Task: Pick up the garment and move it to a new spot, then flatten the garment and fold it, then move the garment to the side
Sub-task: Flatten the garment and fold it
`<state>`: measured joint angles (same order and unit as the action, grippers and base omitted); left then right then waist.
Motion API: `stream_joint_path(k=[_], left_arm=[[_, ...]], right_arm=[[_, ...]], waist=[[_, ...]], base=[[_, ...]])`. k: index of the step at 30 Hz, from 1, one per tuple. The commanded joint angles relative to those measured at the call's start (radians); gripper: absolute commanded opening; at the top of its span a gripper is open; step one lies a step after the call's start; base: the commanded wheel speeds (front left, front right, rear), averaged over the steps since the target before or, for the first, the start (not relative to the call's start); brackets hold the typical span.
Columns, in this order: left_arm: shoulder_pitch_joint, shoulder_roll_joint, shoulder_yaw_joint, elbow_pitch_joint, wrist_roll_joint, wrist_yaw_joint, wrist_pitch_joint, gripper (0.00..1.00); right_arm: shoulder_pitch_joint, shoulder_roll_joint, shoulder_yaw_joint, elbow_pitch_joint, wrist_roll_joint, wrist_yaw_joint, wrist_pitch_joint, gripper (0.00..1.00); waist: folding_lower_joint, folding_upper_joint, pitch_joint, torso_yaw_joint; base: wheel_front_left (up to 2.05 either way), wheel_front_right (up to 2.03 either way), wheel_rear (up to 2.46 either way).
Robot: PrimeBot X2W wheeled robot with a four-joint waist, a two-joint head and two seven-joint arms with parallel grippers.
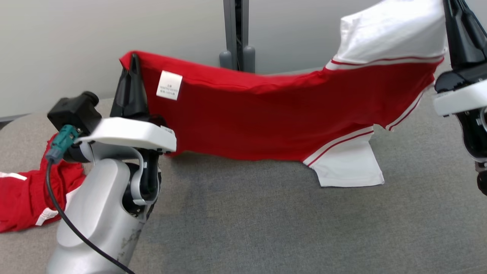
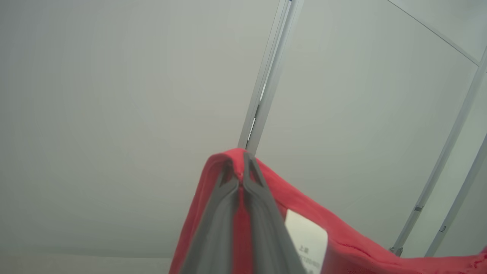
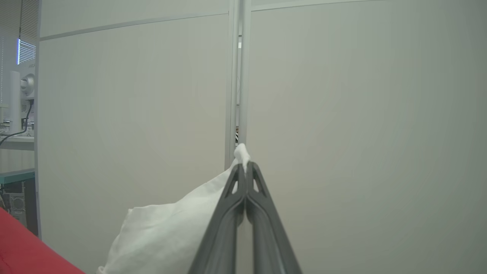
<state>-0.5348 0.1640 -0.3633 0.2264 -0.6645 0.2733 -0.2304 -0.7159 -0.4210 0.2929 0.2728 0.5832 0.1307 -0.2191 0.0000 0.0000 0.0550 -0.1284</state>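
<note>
Now the garment (image 1: 266, 114) hangs stretched above the bench (image 1: 266, 228), held at both ends. The left gripper (image 1: 134, 62) is clamped on its red corner, just beside the white label (image 1: 169, 85). The right gripper (image 3: 246, 169) is pinched shut on the edge of the upper sleeve (image 1: 392, 30), higher above the bench. The red hem sags close to the bench, and the lower sleeve (image 1: 348, 167) touches it. A second red cloth (image 1: 23, 198) lies at the bench's left end.

garment (image 1: 266, 121) matt knit cloth; tabletop (image 1: 266, 228) rough woven fabric; wall panel (image 3: 342, 114) smooth, matt.
</note>
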Motion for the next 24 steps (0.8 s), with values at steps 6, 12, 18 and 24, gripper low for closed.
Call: stream_joint_path(k=[6, 12, 18, 24], left_arm=[[-0.07, 0.035, 0.005, 0.003, -0.006, -0.017, 0.045, 0.0], [-0.137, 0.062, 0.028, 0.002, -0.011, -0.009, 0.071, 0.0], [-0.169, 0.067, 0.059, -0.017, -0.015, 0.003, 0.05, 0.0], [-0.202, 0.069, 0.064, 0.003, -0.025, 0.018, 0.076, 0.0]], right_arm=[[-0.129, -0.017, 0.111, 0.056, 0.027, 0.0, -0.014, 0.0], [-0.254, -0.01, 0.168, 0.095, 0.021, 0.0, -0.029, 0.0], [-0.327, -0.007, 0.186, 0.152, 0.04, 0.0, -0.027, 0.0], [-0.386, -0.046, 0.221, 0.242, 0.064, 0.0, -0.002, 0.0]], waist=[[0.0, 0.0, -0.052, -0.007], [0.0, 0.0, -0.071, -0.005], [0.0, 0.0, -0.079, 0.009], [0.0, 0.0, -0.066, 0.037]], base=[[0.0, 0.0, 0.0], [0.0, 0.0, 0.0], [0.0, 0.0, 0.0], [0.0, 0.0, 0.0]])
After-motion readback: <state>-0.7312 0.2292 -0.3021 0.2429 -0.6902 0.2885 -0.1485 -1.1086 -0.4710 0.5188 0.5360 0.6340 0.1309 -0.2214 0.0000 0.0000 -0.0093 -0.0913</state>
